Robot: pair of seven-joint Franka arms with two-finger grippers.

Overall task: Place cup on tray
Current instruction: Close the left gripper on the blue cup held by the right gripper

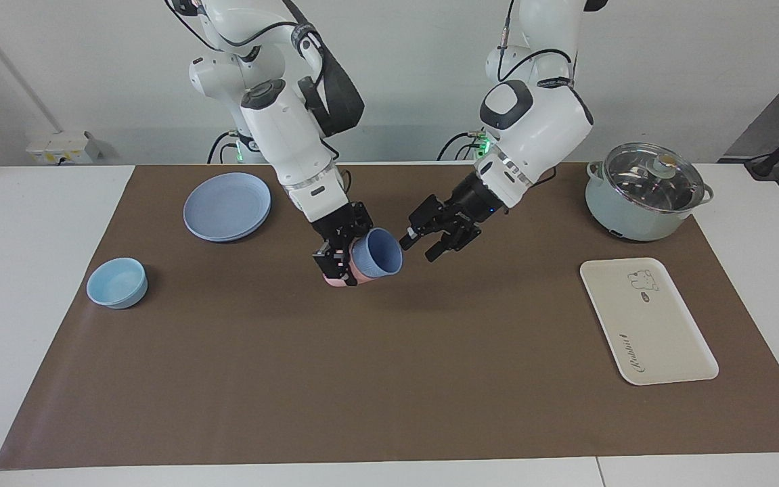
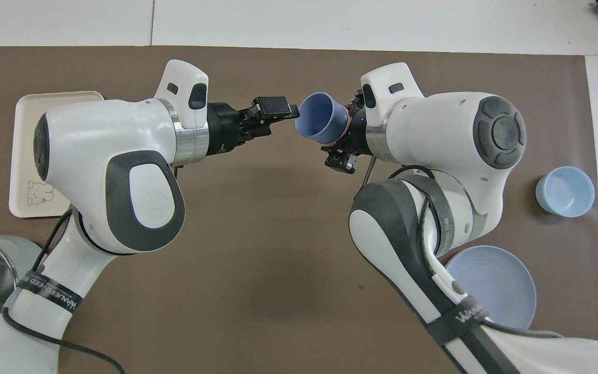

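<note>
Two arms meet over the middle of the brown mat (image 1: 389, 379), above its half farther from the robots' edge of the table. The right gripper (image 1: 336, 260) is clamped on a nested pair held sideways: the cup (image 1: 377, 251), periwinkle blue, sits inside a salmon-pink tumbler (image 1: 339, 279) of which only a sliver shows beneath the fingers. The cup's open mouth faces the left gripper (image 1: 419, 245), whose jaws stand apart, one fingertip right at the cup's rim; whether it touches I cannot tell from either view.

As I judge it, the step in hand is a handover, or a pulling of the blue cup out of the pink one. To do it well I would bring the left fingers astride the rim wall, one inside and one outside, close fully before the right arm yields, and draw along the cup's axis so the pink tumbler stays behind.

The tray (image 1: 666, 352) lies empty near the corner of the mat at the left arm's end, farther from the robots than the lidded pot (image 1: 646, 193).
</note>
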